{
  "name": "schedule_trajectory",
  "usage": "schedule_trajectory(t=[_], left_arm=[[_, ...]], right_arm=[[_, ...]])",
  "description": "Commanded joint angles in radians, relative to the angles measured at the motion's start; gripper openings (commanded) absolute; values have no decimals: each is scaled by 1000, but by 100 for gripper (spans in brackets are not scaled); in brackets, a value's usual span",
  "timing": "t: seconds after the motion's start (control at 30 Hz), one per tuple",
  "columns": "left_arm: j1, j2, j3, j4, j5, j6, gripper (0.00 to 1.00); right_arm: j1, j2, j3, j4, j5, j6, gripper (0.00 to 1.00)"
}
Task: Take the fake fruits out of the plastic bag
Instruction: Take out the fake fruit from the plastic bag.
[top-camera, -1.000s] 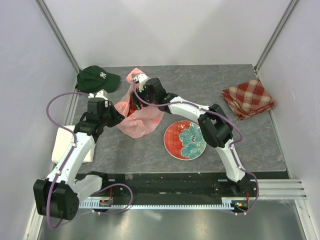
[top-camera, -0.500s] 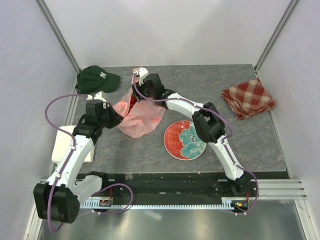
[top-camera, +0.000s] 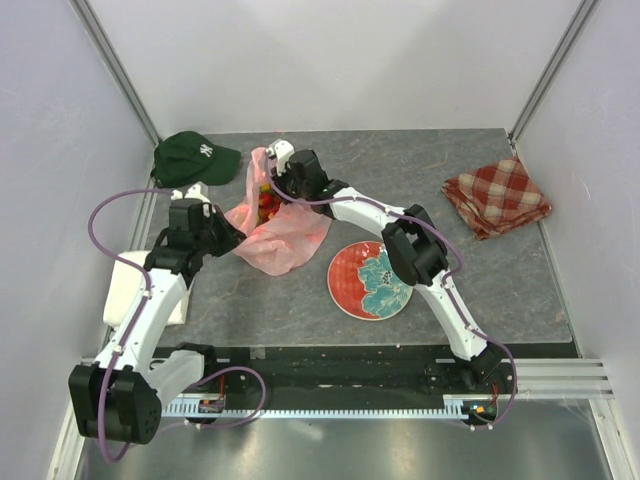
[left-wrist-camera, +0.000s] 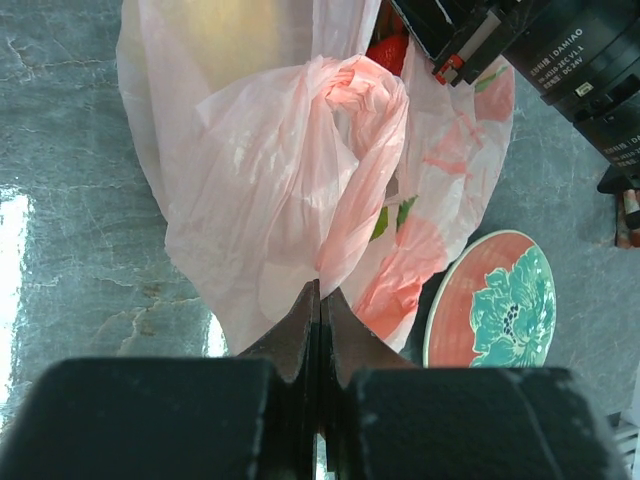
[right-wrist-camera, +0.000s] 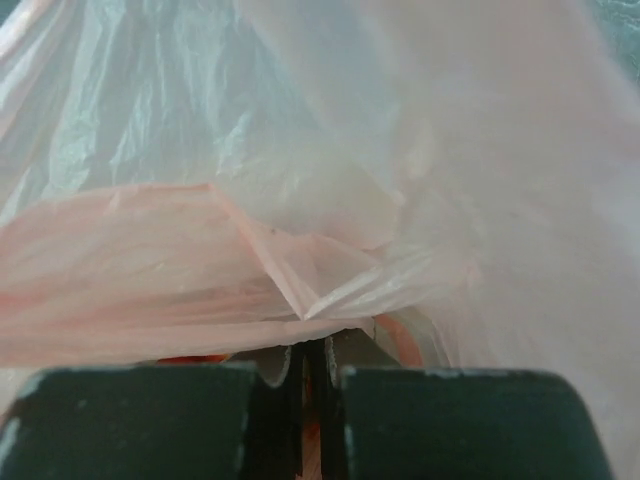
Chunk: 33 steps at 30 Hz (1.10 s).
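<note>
The pink translucent plastic bag lies crumpled on the grey table left of centre. My left gripper is at its near-left edge, and in the left wrist view it is shut on a twisted fold of the bag. My right gripper reaches into the bag's far end, where red and yellow fake fruits show through the opening. In the right wrist view the bag fills the frame, and that gripper is shut on a crease of the film.
A red plate with a teal flower lies just right of the bag. A dark green cap sits at the back left, and a red-checked folded cloth at the back right. A white block stands by the left wall.
My right gripper has closed from open onto the bag's film and shifted slightly toward the bag's far-left end. The bag's top has bunched up there. The left gripper kept its hold.
</note>
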Motion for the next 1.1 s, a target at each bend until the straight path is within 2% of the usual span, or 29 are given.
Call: schedule_trajectory(t=[0.0, 0.23, 0.5, 0.57, 0.7, 0.9, 1.07], left_arm=[[10, 3, 45, 38, 7, 15, 2], [13, -2, 83, 75, 28, 6, 2], [44, -2, 148, 87, 10, 8, 2], [58, -1, 158, 92, 13, 6, 2], [82, 3, 171, 95, 5, 15, 2], [99, 3, 168, 96, -10, 30, 2], [105, 3, 158, 101, 7, 35, 2]], right_arm=[[0, -162, -18, 22, -61, -36, 0], [0, -381, -130, 47, -182, 73, 0], [0, -495, -188, 46, -285, 167, 0], [-3, -510, -197, 76, -369, 222, 0], [-6, -588, -214, 82, -380, 297, 0], [-12, -774, -297, 3, -443, 228, 0], [-14, -907, -361, -66, -411, 122, 0]])
